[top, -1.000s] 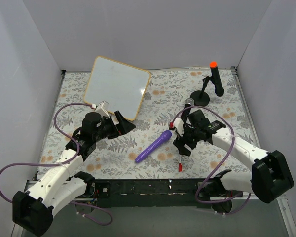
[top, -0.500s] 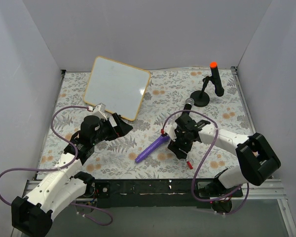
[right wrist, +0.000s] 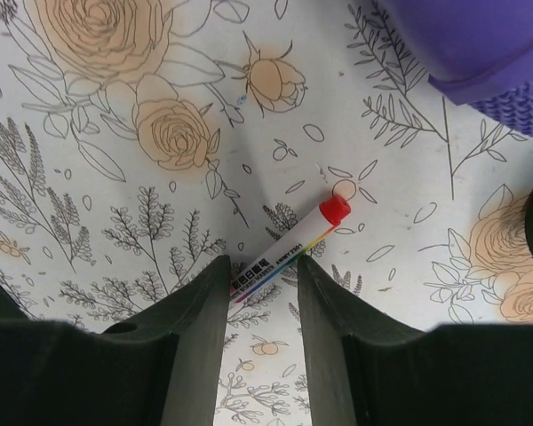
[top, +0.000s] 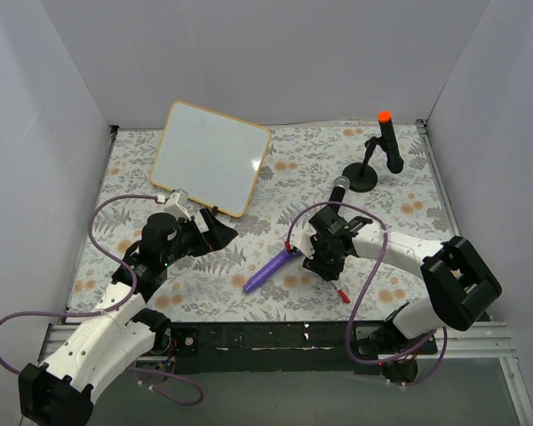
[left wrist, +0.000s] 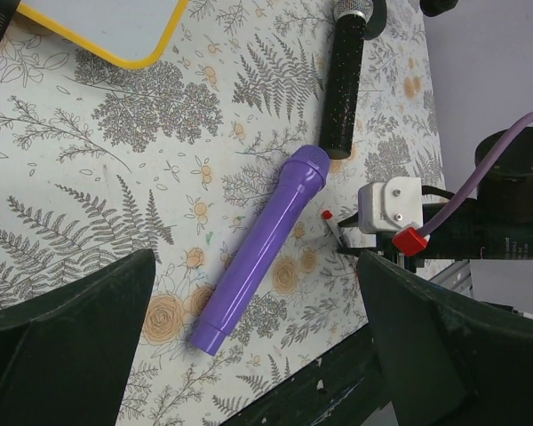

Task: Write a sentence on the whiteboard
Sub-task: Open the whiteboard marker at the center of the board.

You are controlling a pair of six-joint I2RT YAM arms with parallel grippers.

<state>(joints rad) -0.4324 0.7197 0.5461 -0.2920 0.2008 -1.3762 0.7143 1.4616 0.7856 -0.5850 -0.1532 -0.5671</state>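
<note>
Two arms | left gripper (left wrist: 256,266): fingers wide, empty | right gripper (right wrist: 263,266): fingers narrow, astride red-capped white marker pen (right wrist: 293,244); grip unclear

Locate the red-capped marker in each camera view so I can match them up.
Top external: the marker lies low, right of centre, just right of the purple microphone.
Left wrist: right of centre, small, its red cap showing, right of the microphone.
Right wrist: centre, cap pointing up-right; microphone at top right.
Shared landmark: the purple microphone.
</note>
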